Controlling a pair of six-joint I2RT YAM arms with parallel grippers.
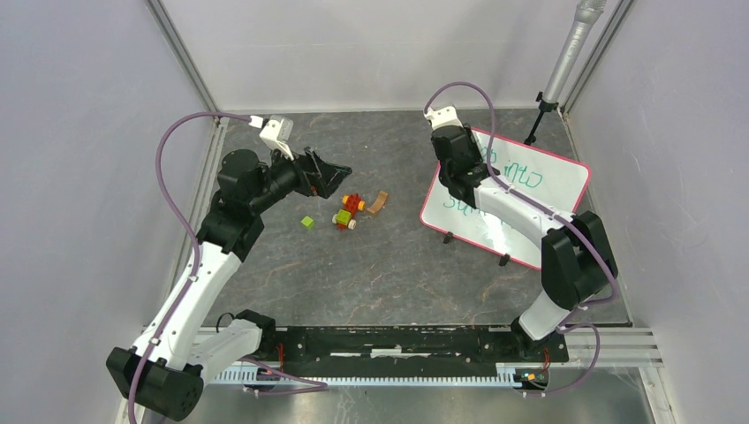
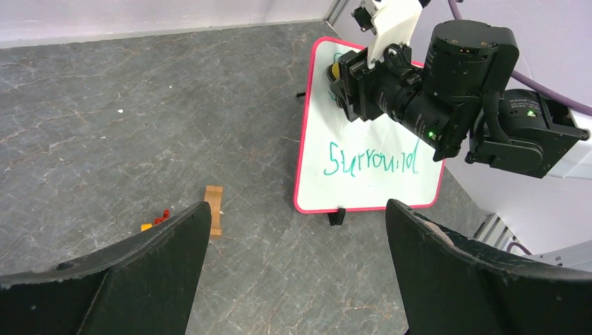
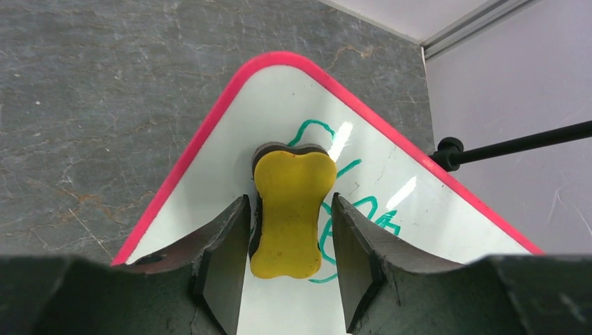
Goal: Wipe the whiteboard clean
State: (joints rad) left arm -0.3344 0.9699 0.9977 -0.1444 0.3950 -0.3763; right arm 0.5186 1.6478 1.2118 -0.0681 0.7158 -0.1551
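Desk: dark grey slab (image 1: 380, 283) with pale stone veins, pale walls on three sides.
Whiteboard: white board (image 1: 565, 190) with rounded corners and a thin pink-red frame, propped at a tilt on the desk on small black feet, set at a slant to the desk edges, with the right arm reaching over it.
Writing: green handwriting (image 2: 370, 159) on the whiteboard; "Surround" read plainly in the left wrist view along the whiteboard's near-left side; a second green line farther in, seeming to read "into" from above, partly hidden by the arm.
Eraser: yellow bone-shaped eraser (image 3: 290, 174) with a dark underlayer, lying on the whiteboard's face close to one rounded corner, over green strokes.
Right end effector: raised above the desk at the whiteboard's face, partly closed around the eraser's narrow waist, one dark finger on each side.
Left end effector: spread wide (image 2: 297, 208), nothing between the fingers, raised above the desk well left of the whiteboard and facing it.
Toy blocks: small red, yellow and green cluster (image 1: 349, 212) on the desk left of the whiteboard, between it and the left end effector.
Green cube: lone cube (image 1: 306, 223) just beyond the cluster, farther from the whiteboard.
Brown block: curved piece (image 1: 378, 203), nearest of the toys to the whiteboard.
Stand: black stand (image 1: 537, 124) carrying a silver tube, just beside the whiteboard's far edge.
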